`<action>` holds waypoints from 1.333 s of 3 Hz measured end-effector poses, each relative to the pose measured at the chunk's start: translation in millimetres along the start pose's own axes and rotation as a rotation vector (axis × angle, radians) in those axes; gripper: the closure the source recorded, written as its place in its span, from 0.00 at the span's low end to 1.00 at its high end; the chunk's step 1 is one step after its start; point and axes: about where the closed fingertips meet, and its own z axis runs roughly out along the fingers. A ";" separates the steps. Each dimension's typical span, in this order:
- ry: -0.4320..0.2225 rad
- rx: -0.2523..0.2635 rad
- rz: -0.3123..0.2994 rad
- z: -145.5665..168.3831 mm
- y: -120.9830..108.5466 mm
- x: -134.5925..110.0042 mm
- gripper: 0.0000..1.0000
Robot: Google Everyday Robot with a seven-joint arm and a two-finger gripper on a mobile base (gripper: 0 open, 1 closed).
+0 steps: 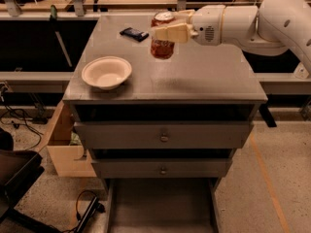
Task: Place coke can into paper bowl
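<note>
The coke can (161,48) is hanging upright in the air over the back-middle part of the table (204,76), silver top up and bottom off the surface. The gripper (163,28) is gripping it from the right, w/ its fingers (170,32) clamped on the upper half of the can; the near finger is covering part of the red side. The white arm (243,21) is reaching in from the right edge of the view, approx. level w/ the can.

The paper bowl (106,73) is sitting mouth-up on the table, to the left of the can and nearer the front edge, well apart from it. A dark flat packet (134,33) is lying near the back of the table, just left of the can and beyond the bowl.

The table is grey, w/ three drawers (164,135) showing in its front. A cardboard box (60,144) is sitting on the floor at its left side, and a dark chair (14,178) is showing at the bottom-left corner.
</note>
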 end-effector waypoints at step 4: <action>0.054 -0.217 -0.010 116.5 65.0 5.4 1.00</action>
